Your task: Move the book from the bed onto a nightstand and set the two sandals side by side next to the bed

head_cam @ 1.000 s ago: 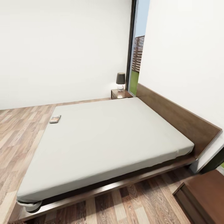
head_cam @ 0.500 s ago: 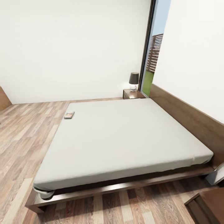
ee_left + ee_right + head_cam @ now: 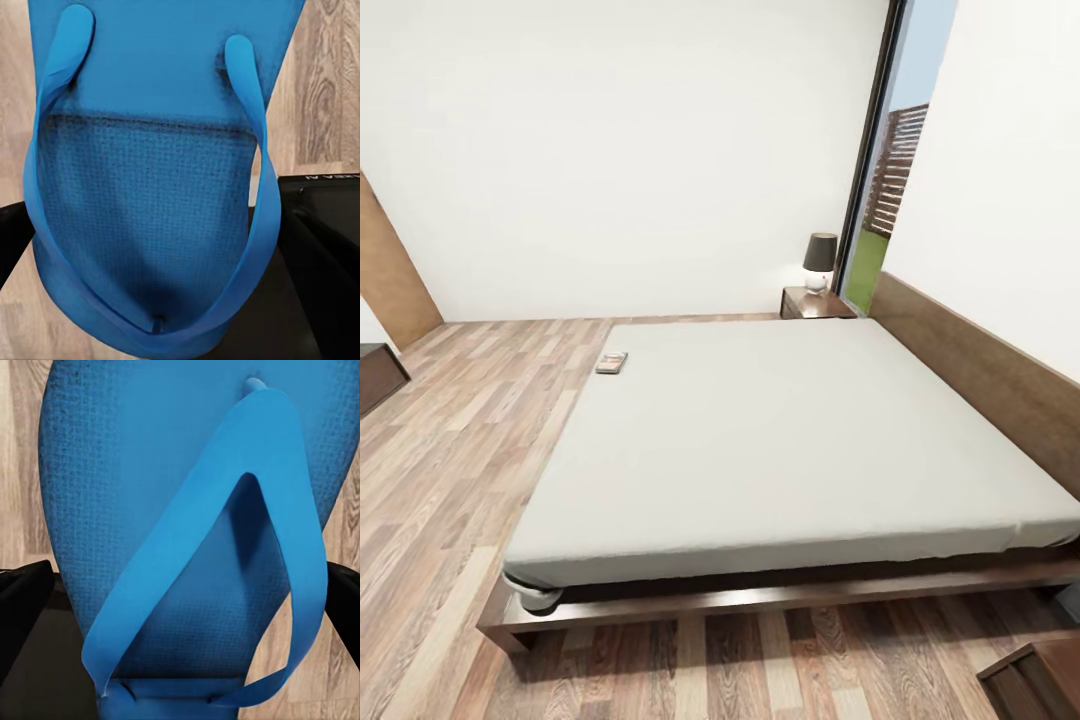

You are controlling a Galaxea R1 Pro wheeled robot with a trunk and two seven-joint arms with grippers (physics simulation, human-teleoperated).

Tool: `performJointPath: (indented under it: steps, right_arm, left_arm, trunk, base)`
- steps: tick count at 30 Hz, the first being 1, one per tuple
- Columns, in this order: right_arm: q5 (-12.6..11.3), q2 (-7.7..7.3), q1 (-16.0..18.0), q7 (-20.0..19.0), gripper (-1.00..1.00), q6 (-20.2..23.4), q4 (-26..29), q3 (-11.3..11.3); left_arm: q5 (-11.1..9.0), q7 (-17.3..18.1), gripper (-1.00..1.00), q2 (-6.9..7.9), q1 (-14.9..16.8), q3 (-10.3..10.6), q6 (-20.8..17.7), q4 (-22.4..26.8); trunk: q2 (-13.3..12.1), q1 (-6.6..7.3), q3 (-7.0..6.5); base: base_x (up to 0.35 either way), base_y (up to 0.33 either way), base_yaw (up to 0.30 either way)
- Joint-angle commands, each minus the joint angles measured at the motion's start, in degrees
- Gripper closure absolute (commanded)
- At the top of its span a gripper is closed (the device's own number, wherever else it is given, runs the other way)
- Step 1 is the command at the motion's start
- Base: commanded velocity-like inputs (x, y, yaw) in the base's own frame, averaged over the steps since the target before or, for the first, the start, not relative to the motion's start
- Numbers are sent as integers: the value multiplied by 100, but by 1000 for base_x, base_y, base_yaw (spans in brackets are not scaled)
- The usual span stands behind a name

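- The book (image 3: 612, 362) lies flat on the bed (image 3: 780, 440) at its 10 o'clock corner, long axis running 1 to 7 o'clock.
- The nightstand (image 3: 815, 302) stands at the bed's 1 o'clock corner.
- The left pincer (image 3: 161, 330) grasps a blue sandal (image 3: 150, 187); its toe post sits nearest the camera.
- The right pincer (image 3: 172, 690) clenches the other sandal (image 3: 187, 510), over the wood floor (image 3: 22, 457).

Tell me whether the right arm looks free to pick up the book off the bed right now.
Probably not. The right gripper appears shut on a blue sandal, and the book lies at the mattress's far corner of the bed, well away from the robot.
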State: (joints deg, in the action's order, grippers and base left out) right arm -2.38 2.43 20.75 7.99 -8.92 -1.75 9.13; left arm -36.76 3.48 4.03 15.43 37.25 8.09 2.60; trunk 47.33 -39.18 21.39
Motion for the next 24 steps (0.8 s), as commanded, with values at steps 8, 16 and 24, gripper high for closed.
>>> performJointPath:
  steps: [8, 16, 24]
  right_arm:
    - [-26, 3, 8, 24, 100, -31, -19, 45]
    - [-26, 3, 8, 21, 100, -31, -19, 45]
    - [-26, 3, 8, 21, 100, -31, -19, 45]
  left_arm:
    - [-49, 25, 100, 1, 4, 45, 17, -5]
    - [-47, 28, 100, 1, 4, 45, 17, -5]
    - [-50, 27, 100, 1, 4, 45, 17, -4]
  trunk:
    - [5, 0, 6]
    - [5, 0, 7]
    - [5, 0, 7]
  base:
    - [-75, 0, 121]
    - [-46, 0, 186]
    - [-6, 0, 33]
